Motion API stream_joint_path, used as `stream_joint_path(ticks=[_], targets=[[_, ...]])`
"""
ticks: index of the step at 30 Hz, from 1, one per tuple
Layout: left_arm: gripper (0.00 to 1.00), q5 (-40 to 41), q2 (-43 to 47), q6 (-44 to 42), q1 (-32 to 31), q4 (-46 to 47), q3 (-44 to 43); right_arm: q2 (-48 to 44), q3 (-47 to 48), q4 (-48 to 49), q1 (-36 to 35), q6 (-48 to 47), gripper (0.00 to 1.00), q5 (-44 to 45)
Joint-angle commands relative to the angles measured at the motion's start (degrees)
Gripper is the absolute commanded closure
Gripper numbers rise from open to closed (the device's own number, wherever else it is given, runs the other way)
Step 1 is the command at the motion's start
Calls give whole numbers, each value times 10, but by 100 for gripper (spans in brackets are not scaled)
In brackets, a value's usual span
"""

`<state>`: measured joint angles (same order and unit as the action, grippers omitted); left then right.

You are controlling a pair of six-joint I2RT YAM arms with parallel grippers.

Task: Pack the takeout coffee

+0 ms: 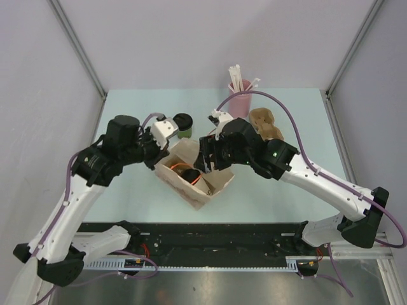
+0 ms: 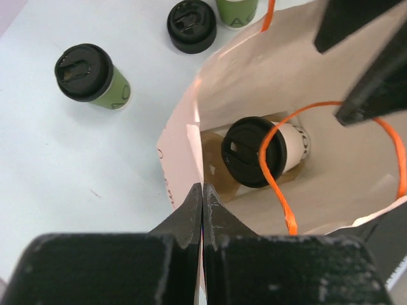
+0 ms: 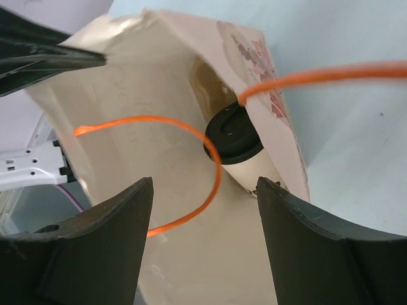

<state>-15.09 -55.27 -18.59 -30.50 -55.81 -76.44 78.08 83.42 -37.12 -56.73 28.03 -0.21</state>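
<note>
White black-lidded cup (image 2: 267,151) bagged; left end effector (image 2: 202,190) pinches bag (image 2: 356,178), right end effector (image 3: 203,187) released.

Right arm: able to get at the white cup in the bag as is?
Probably yes. The right hand is open at the bag mouth, with the white cup in line ahead. The left hand pinches its rim open. The orange handle loops across the way and might snag.
</note>
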Motion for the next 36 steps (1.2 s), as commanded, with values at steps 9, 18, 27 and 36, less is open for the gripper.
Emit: stream_joint_path(ticks=[9,18,27,36], targets=[[99,106,-113,-109,-9,-84,-152,-10,11,22,20,25,31,-109],[100,142,-138,-83,-80,-142,-257,15,141,-16,16,39,33,-118],[100,94,-58,-38,-103,-139,-177,69,255,-76,-68,-22,47,29],[100,52,31,7,-104,-72,-79,149,380,-179,-124,-55,56,-34]])
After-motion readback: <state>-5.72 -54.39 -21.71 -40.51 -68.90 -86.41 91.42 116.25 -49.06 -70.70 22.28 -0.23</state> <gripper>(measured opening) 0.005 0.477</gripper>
